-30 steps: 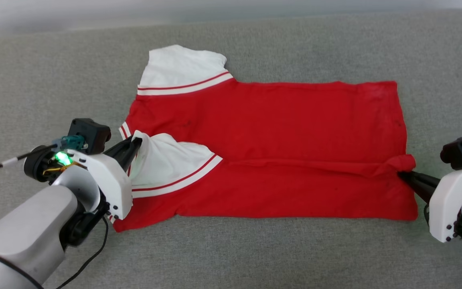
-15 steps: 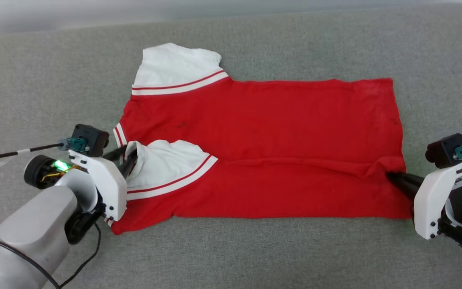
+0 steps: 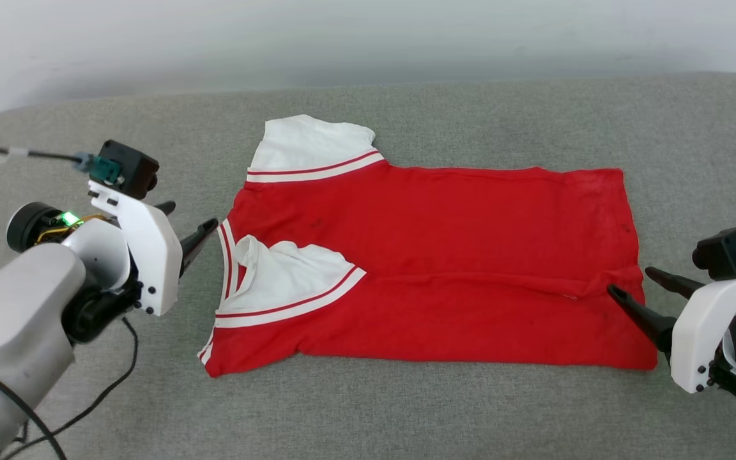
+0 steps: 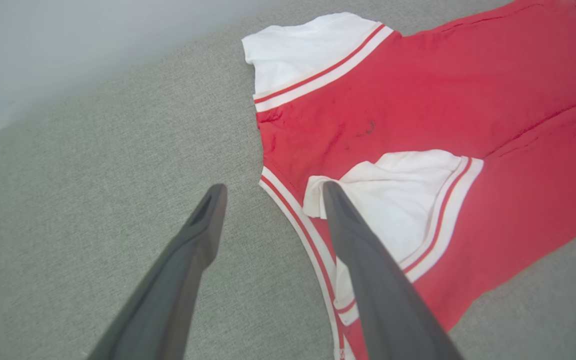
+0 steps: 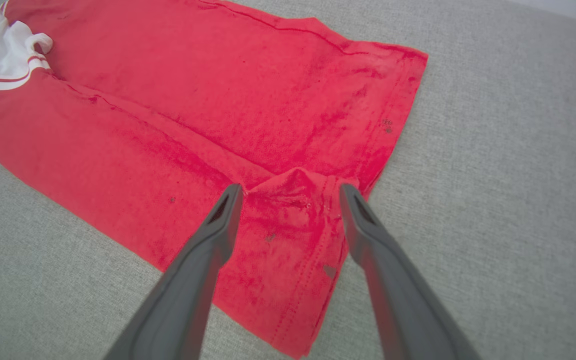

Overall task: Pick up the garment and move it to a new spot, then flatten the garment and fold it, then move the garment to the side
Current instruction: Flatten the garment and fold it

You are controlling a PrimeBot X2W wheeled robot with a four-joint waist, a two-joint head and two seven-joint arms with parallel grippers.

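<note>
The garment point(image 3: 438, 223) lies flat on the grey surface, a red shirt with its near long edge folded over onto the body and a white sleeve point(image 3: 285, 278) lying on top. A second white sleeve point(image 3: 310, 144) sticks out at the far left. My left gripper point(image 3: 189, 215) stands open just left of the striped collar edge, touching nothing; in the left wrist view the left gripper point(image 4: 274, 187) straddles that collar trim of the garment point(image 4: 468, 100). My right gripper point(image 3: 630, 281) is open at the hem, and the right gripper point(image 5: 292, 187) brackets a small raised pucker of the garment point(image 5: 218, 90).
The grey upholstered surface point(image 3: 406, 409) stretches wide on all sides of the shirt. A pale wall point(image 3: 342, 38) rises behind its far edge. A black cable point(image 3: 87, 409) hangs below my left forearm.
Both grippers have opened and let go of the garment, the left off the sleeve, the right off the hem corner. The folded edge now lies flat. The head camera has tilted up.
</note>
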